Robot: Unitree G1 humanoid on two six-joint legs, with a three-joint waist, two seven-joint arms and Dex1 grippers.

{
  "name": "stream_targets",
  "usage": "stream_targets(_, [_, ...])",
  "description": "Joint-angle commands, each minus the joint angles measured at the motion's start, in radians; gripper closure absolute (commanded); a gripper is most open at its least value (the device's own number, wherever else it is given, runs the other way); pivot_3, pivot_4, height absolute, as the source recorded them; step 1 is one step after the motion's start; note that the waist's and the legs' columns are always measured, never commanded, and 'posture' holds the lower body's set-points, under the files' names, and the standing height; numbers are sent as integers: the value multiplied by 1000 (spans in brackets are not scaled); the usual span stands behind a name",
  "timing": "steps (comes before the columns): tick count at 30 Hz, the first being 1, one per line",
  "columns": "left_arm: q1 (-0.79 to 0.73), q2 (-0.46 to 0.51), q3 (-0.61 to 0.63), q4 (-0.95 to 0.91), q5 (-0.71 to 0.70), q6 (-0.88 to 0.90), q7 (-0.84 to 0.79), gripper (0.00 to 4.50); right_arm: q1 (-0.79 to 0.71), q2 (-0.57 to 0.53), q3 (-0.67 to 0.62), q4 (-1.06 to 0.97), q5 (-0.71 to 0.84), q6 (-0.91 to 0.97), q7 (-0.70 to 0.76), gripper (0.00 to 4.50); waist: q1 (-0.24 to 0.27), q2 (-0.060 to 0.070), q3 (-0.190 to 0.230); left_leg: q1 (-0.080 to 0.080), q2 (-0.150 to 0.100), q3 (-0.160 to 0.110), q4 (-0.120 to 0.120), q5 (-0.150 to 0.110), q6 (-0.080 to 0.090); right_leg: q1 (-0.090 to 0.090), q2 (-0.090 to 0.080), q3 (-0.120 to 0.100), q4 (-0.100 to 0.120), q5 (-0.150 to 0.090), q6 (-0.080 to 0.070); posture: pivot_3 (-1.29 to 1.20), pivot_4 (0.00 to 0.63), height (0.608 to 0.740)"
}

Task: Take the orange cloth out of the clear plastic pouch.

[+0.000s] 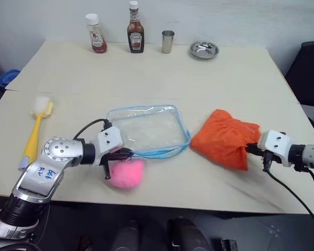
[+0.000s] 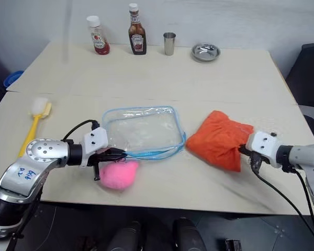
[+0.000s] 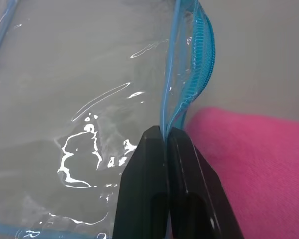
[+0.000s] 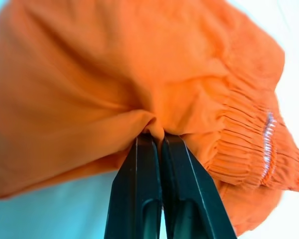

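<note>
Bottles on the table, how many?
2. A clear ketchup bottle with a white cap and a dark sauce bottle stand side by side at the table's far edge, left of the metal cup. No others visible.

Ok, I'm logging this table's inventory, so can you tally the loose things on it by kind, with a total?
Sauce bottles: 2, a ketchup bottle and a brown sauce bottle
Metal vessels: 2, a cup and a bowl
Soft items: 2, the orange cloth and a pink plush
Pouches: 1, the clear plastic pouch
Brushes: 1, a yellow brush
Total: 8
</note>
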Motion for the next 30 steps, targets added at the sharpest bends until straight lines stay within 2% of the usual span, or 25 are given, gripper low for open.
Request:
stream_targets(1, [7,8,8,4,27,-54,5,4500,9,-5,-55,55,-37,-14,-86,4480,-1,0,0,0,0,0,0,0,0,0,0,0,0,0,0,0,150,740])
stream_targets(5, [23,9,3,19,46,-97,0,4500,79,13,-111,49,-39,31,-183,4480,-2,0,0,1,0,1,-1,0,0,0,1,1,1,0,0,0,150,740])
stream_targets(10, [26,-11,16,21,13,-112,-16,4500,208,96,-153,-216,85,194,-178,4480,-1,0,0,1,1,1,-1,-1,1,0,1,1,0,0,0,0,150,740])
stream_targets(13, [23,-40,38,22,-30,-85,-13,4500,220,126,-163,-304,111,271,-201,3829,-9,0,0,2,1,2,-1,-1,2,0,1,2,1,0,0,0,150,740])
stream_targets(15, [17,-57,58,26,-57,-55,-4,4500,224,125,-166,-328,114,296,-195,3152,-11,0,0,2,1,2,-1,-1,2,0,1,2,2,0,0,0,150,740])
stream_targets(17, [23,-48,88,6,-105,-44,-37,3977,224,95,-198,-344,147,328,-153,2382,-10,0,0,1,1,2,-1,-1,2,0,1,2,2,0,0,0,150,740])
stream_targets(18, [25,-44,103,0,-121,-44,-46,3840,226,79,-217,-352,170,347,-127,2193,-10,1,0,1,1,1,-1,-1,1,0,1,2,1,0,0,0,150,740])
stream_targets(23, [50,-24,282,-8,-252,20,-50,2323,286,-43,-407,-369,359,461,117,475,-2,1,0,1,1,1,-1,-1,2,0,1,2,1,0,0,0,150,740])
stream_targets(24, [63,-2,330,-13,-293,44,-71,2312,303,-76,-453,-347,386,495,168,169,-2,1,0,1,1,1,-1,-1,2,0,1,2,1,0,0,0,150,740])
stream_targets(27, [122,71,482,-13,-420,97,-170,2312,325,-157,-555,-217,415,556,271,169,-5,1,0,2,1,2,-2,-2,3,0,1,2,0,0,0,0,150,740])
stream_targets(30, [125,149,645,108,-525,204,-208,2312,332,-223,-618,-55,405,577,347,169,-5,1,1,3,1,1,-2,-2,4,1,1,2,-1,0,0,0,150,740])
